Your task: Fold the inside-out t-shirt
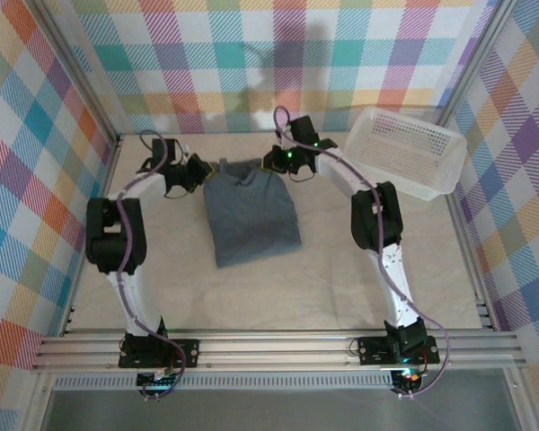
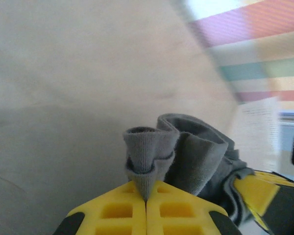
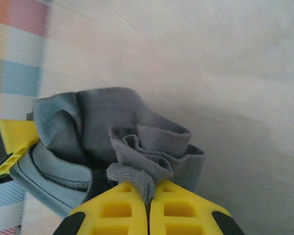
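Observation:
The inside-out t-shirt (image 1: 250, 215), dark slate-grey, hangs spread out over the cream table, its far end bunched between the two grippers. My left gripper (image 1: 198, 171) is at the shirt's far left corner, and in the left wrist view its yellow fingers (image 2: 118, 209) are shut on a pinched fold of the t-shirt (image 2: 149, 156). My right gripper (image 1: 281, 162) is at the far right corner. Its yellow fingers (image 3: 179, 209) are shut on a wad of the t-shirt (image 3: 147, 152).
A white mesh basket (image 1: 404, 148) stands at the back right, close to the right arm's elbow. Checked cloth walls and metal frame rails close in the table on three sides. Bare cream table surface (image 1: 278, 287) lies in front of the shirt.

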Action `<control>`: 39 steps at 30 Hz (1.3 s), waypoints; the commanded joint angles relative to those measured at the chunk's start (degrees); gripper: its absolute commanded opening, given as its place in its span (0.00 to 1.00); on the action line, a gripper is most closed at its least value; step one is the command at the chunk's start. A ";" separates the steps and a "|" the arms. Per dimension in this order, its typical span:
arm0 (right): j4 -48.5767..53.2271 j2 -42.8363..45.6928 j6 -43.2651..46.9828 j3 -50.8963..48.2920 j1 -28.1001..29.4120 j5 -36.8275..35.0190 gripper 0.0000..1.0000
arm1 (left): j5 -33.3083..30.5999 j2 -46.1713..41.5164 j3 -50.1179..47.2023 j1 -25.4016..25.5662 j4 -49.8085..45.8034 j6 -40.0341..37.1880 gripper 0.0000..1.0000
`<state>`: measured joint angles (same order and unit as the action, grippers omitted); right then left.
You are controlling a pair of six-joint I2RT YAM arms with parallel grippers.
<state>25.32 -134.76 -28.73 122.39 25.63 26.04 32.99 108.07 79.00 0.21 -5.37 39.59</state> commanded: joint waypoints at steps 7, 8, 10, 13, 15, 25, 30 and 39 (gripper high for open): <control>-23.22 24.74 0.86 -20.64 0.21 1.30 0.00 | -5.37 -29.54 -8.09 0.46 -3.57 1.98 0.00; -24.88 25.42 0.91 -24.80 0.30 1.05 0.00 | -6.99 -31.03 -11.86 0.83 -4.61 1.89 0.00; -25.77 25.77 0.52 -32.30 0.63 2.23 0.00 | -7.92 -33.34 -20.95 1.42 -3.17 2.57 0.00; -28.32 27.43 -1.30 -44.32 1.93 2.37 0.00 | -6.75 -34.03 -31.54 2.96 -0.03 3.27 0.00; -32.89 30.22 -2.45 -52.97 3.04 1.53 0.00 | -6.38 -33.85 -35.43 4.36 -0.09 2.62 0.00; -31.31 41.94 -2.03 -64.16 4.51 -3.02 0.00 | -13.72 -41.20 -39.55 7.62 -5.79 -1.59 0.00; -25.22 37.42 3.15 -56.33 4.53 -10.44 0.00 | -20.38 -40.81 -37.42 8.05 -0.35 -1.37 0.00; -24.68 19.73 8.05 -43.38 4.10 -20.14 0.00 | -26.57 -11.53 -23.24 7.84 8.00 -9.53 0.00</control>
<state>-0.56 -110.93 -23.90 76.40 30.22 10.39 11.22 91.64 53.63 7.86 -1.45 33.98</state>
